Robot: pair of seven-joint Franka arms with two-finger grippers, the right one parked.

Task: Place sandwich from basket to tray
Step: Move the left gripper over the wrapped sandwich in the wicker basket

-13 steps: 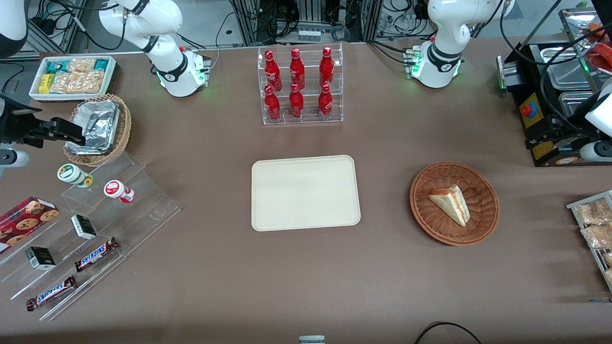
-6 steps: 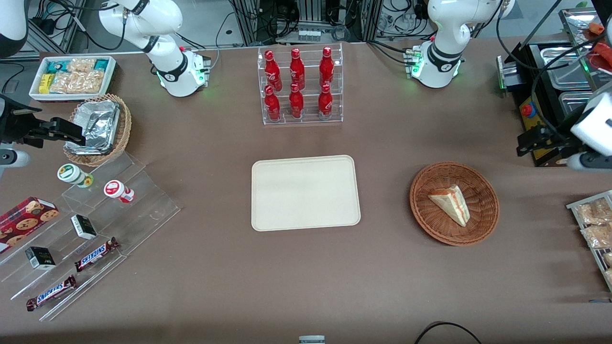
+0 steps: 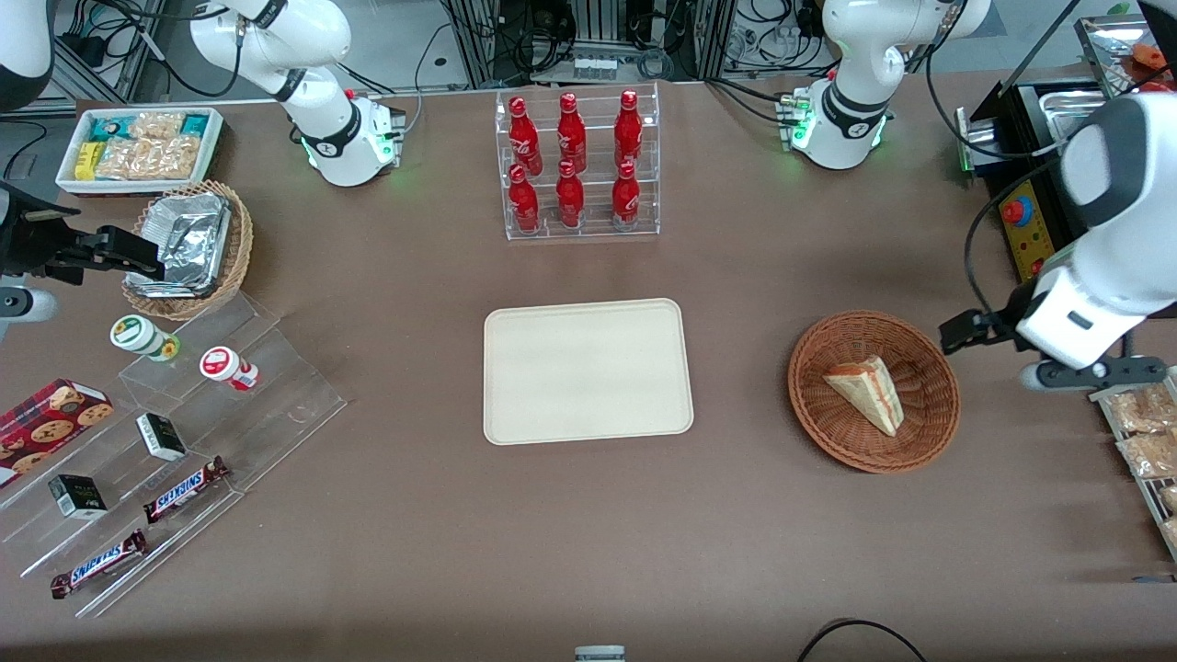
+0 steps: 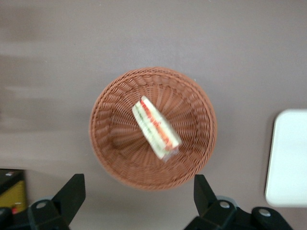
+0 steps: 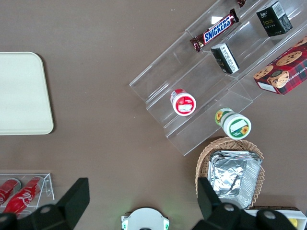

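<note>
Gripper point(image 3: 961, 332): fingers point(image 4: 72, 191) spread wide, nothing betw them; hangs above table just beside basket rim, toward working arm's end; not touching basket
Sandwich point(image 3: 866, 392): lies in basket point(image 3: 933, 418), approx centre, on its side; filling edge faces working arm's end; bare wicker all round it
Basket edges: rim fully visible; bare table on every side; snack rack point(image 3: 1140, 441) near, toward working arm's end
Tray point(image 3: 515, 414): nothing on it; well apart from basket w/ bare table betw them
Bottle rack point(image 3: 577, 165): farther from front cam than tray; apart from it
Wrist view only: sandwich point(image 4: 156, 128) seen from above, wrapped in clear film; both finger tips frame basket point(image 4: 110, 143); tray corner point(image 4: 288, 158) at edge
Front view only: whole tray, arm posn over table
</note>
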